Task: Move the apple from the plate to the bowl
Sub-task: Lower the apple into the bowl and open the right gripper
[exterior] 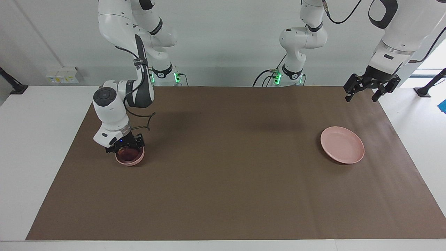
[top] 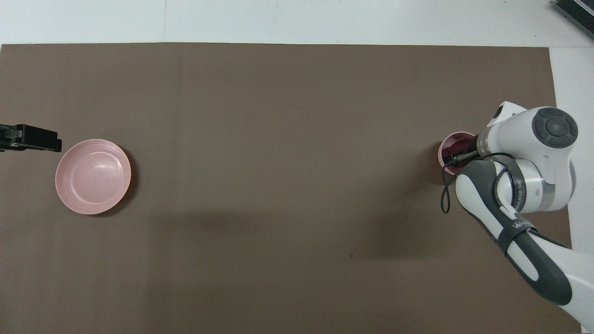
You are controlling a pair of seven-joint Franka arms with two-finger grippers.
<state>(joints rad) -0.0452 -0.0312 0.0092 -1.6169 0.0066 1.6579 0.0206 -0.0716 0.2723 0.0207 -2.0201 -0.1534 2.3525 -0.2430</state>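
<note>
We have the apple (exterior: 127,152) down inside the bowl (exterior: 130,159) at the right arm's end of the table, with our right gripper (exterior: 124,147) low over the bowl's mouth and pinching the fruit between its fingers. From the overhead view only a dark red sliver of the apple shows beside the wrist, so we cannot say whether it already rests on the bowl's bottom or hangs just above it.

The plate (exterior: 342,144) sits bare at the left arm's end, well apart from the bowl. Our left gripper (exterior: 371,90) waits in the air near that end of the table, fingers spread and holding nothing.

By our reading the carrying is done and we are at the placing step — all that remains is the release. The next move calls for the right fingers to spread inside a bowl only just wider than the apple, so there is little room for them at the sides. After that we would want a straight lift clear of the rim — any sideways drag could tip or shove the light bowl
</note>
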